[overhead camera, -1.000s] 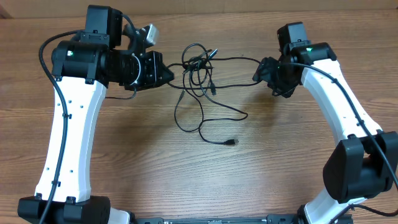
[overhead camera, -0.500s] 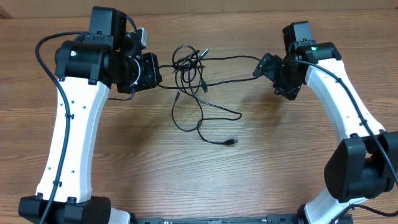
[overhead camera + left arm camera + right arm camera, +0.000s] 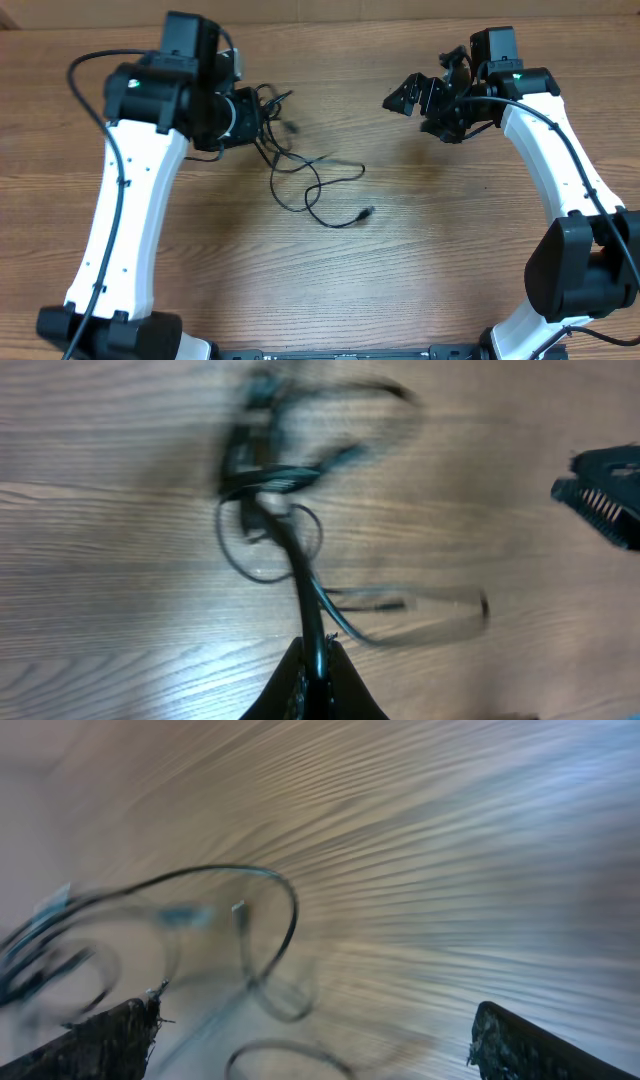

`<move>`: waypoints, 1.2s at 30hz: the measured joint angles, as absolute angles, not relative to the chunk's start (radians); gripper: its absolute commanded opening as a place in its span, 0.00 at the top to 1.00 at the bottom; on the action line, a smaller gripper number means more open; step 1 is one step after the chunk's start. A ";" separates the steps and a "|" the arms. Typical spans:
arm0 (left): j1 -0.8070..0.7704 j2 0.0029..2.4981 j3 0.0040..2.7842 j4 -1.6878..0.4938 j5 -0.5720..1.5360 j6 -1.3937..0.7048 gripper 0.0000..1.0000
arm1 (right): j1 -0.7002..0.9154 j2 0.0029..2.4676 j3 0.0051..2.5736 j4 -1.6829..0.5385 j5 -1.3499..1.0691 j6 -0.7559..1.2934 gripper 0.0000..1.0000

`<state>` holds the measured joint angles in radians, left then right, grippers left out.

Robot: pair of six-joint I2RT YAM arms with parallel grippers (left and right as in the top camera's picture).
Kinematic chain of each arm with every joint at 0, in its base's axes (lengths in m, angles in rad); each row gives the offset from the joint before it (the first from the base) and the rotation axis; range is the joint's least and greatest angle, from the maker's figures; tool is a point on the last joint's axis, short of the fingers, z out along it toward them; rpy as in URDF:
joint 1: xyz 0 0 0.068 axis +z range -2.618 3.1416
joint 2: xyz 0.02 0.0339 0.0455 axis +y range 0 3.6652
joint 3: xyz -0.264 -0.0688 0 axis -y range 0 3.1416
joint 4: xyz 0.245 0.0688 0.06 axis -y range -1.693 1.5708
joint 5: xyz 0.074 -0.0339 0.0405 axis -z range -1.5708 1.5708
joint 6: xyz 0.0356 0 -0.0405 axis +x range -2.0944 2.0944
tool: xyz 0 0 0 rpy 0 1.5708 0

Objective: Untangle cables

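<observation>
Black cords, the cables (image 3: 318, 185), hang from the raised left gripper over the wooden table (image 3: 420, 270) left of its middle, towards the far side. Their tangled part (image 3: 268, 102) bunches up just beside the left gripper (image 3: 258, 120). From there loose loops trail nearer and to the right, ending in a small plug end (image 3: 367, 212).

The left gripper is closed, pinching one strand. In the left wrist view its fingertips (image 3: 300, 685) meet at the bottom edge with a single cord clamped between them. That cord runs away from them up to the blurred knot (image 3: 262, 478).

The right gripper (image 3: 420, 85) is at the far right, well apart from the cables, with bare table between it and the nearest loop. Its jaws stand wide apart and hold nothing. In the right wrist view the two fingers (image 3: 115, 1032) sit at opposite bottom corners with wood grain and blurred cable loops (image 3: 262, 945) between them, and more loops show beyond on the left. Both wrist views are smeared, so finer details of the plugs cannot be made out.
</observation>
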<state>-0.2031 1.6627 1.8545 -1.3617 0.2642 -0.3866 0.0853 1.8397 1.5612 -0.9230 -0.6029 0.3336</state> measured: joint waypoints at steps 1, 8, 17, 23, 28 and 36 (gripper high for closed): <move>-0.218 1.678 1.855 -1.362 0.264 -0.386 0.96 | 0.085 1.840 1.561 -0.924 -0.659 0.292 0.00; -0.278 1.740 1.855 -1.336 0.320 -0.336 0.96 | 0.086 1.840 1.561 -0.929 -0.770 0.208 0.00; -0.334 1.740 1.895 -1.251 0.611 -0.152 0.96 | 0.089 1.840 1.561 -0.929 -0.789 0.190 0.00; -0.334 1.739 1.931 -1.268 0.582 -0.193 0.96 | 0.092 1.840 1.561 -0.928 -0.797 0.189 0.00; -0.349 1.739 1.931 -1.272 0.551 -0.207 0.96 | 0.110 1.840 1.561 -0.928 -0.805 0.189 0.01; -0.354 1.739 1.931 -1.304 0.501 -0.271 0.96 | 0.173 1.840 1.561 -0.913 -0.844 0.088 0.01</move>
